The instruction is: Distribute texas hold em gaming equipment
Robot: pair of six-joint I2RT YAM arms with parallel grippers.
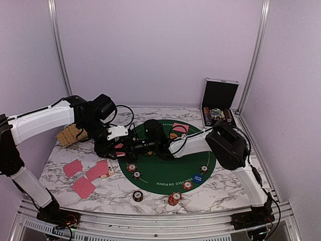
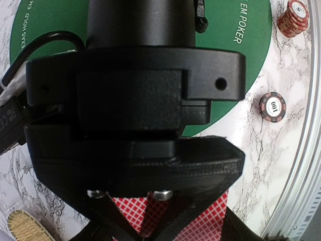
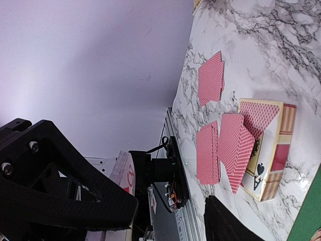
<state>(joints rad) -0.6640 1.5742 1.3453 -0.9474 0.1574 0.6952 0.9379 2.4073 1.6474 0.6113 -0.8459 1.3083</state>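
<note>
Pink-red checked backs show between the left gripper's fingers in its wrist view. The left gripper (image 2: 145,223) looks clenched on a sheaf of playing cards (image 2: 143,213), held over the left edge of the green mat (image 1: 160,165).

The right gripper (image 1: 131,144) reaches in from the right and meets the left one from the side, while the left one points nearly straight down. The sheaf therefore lies just left of the right jaws, at their tips. Those jaws stand apart with nothing gripped, and a white card face (image 3: 125,170) with a blurred red mark shows past them. I cannot tell which way the sheaf's long axis runs. Taking a card off it would, I judge, fall to the right arm.

Three dealt piles (image 1: 83,187) lie face down on the marble at near left, beside a card box (image 3: 266,150) printed with an ace of spades. Striped poker chips (image 1: 137,196) sit on and just near of the mat.

The mat's rim reads "EM POKER" and part of "TEXAS HOLD". One chip (image 2: 296,15) carries what looks like a 5. The blue disc (image 1: 199,177) has white lettering too small to read.
</note>
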